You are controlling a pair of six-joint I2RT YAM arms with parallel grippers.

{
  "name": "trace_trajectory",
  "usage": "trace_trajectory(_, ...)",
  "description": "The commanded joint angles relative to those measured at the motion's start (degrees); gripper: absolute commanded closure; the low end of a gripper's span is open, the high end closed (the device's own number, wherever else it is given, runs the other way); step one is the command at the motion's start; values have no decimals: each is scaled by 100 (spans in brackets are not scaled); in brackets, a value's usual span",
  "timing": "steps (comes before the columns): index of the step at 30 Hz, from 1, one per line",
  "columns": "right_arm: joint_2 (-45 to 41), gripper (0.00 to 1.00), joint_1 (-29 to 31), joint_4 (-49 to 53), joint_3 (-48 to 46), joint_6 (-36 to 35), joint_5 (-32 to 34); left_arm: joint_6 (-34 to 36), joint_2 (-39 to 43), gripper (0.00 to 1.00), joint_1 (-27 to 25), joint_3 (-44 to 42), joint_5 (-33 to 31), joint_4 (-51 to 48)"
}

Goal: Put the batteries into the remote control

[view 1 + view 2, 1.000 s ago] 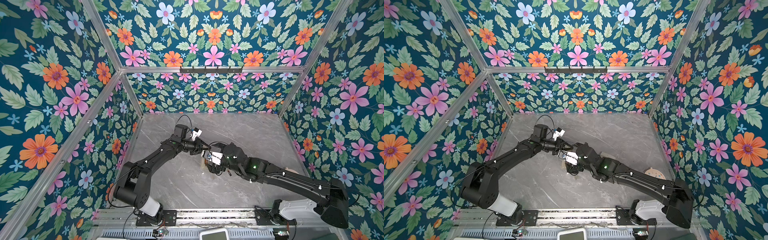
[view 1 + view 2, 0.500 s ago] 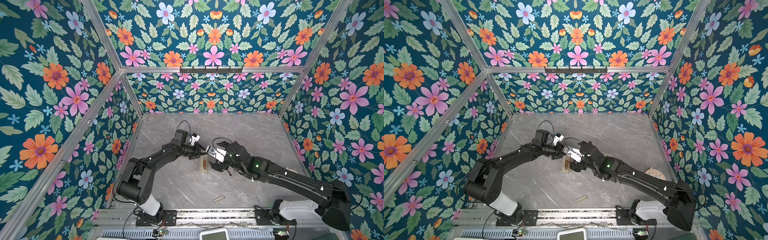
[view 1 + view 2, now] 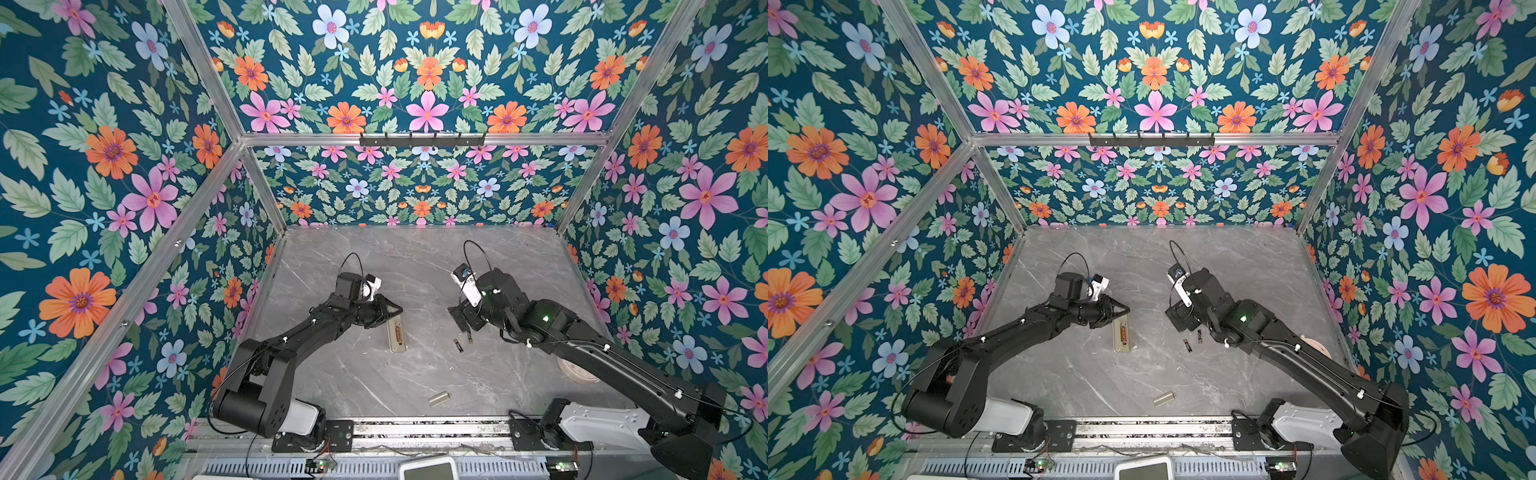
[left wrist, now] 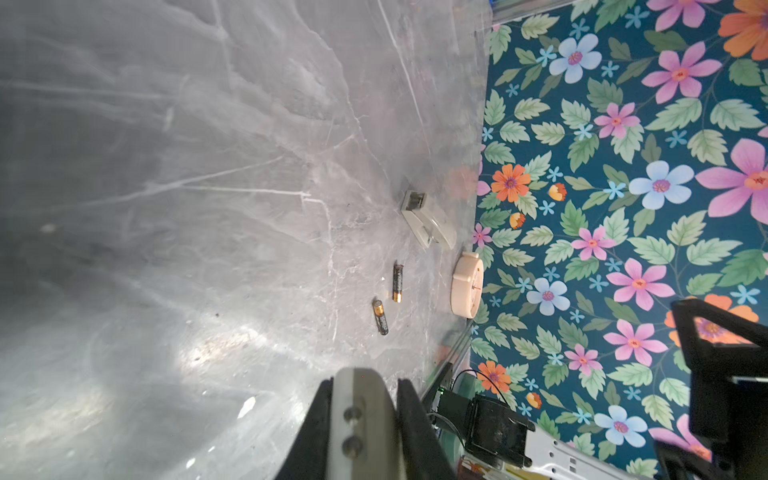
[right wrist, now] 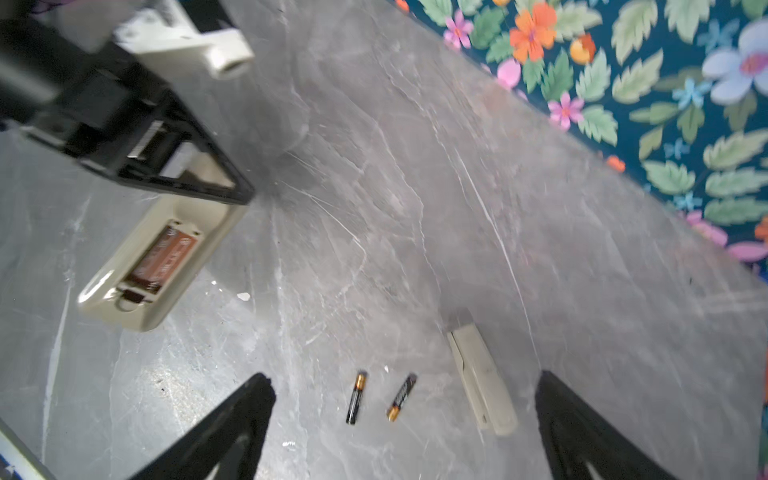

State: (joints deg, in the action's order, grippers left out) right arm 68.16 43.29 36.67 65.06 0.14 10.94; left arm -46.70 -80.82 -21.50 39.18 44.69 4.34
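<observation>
Right hand pulled back, open; remote control in left hand.

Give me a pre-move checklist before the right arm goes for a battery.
1. Right gripper jaws open: ok.
2. Batteries loose on the table, apart from each other: ok.
3. Remote control back up, compartment uncovered: ok.
4. Compartment empty: cannot tell; something reddish-brown shows inside.
5. Left gripper shut by the remote's far end; holding it: ok.
6. Cream block beside the batteries, clear of the jaws: ok.
</observation>
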Motion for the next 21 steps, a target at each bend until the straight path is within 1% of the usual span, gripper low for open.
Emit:
trace_trajectory(1,329,5,-485,1379,112,935,-1336,-312,277,100,-30,-316,-287,391)
trace_trajectory(2,467,7,-597,1525,129,969,-1593,-324,392,100,-33,-421,-317,401)
trace_trajectory(3,562,8,-611,1621,151,962,-1644,-323,506,100,-35,-514,-334,401)
trace_trajectory(5,761,9,-609,1760,243,1006,-1690,-276,633,100,-37,-620,-323,373)
trace_trajectory(8,1241,10,-611,1803,429,1286,-1747,-64,655,100,-38,-565,-175,225)
trace_trajectory(12,2065,16,-611,1996,921,1699,-1770,79,700,100,-30,-530,105,137)
trace_trajectory(16,2878,22,-607,2300,1466,1882,-1719,276,801,100,-30,-664,259,155)
trace_trajectory(18,3182,25,-570,2422,1723,1993,-1703,338,739,100,-27,-754,378,303)
trace_trajectory(21,3597,30,-467,2645,2027,2025,-1604,251,654,100,-30,-928,580,758)
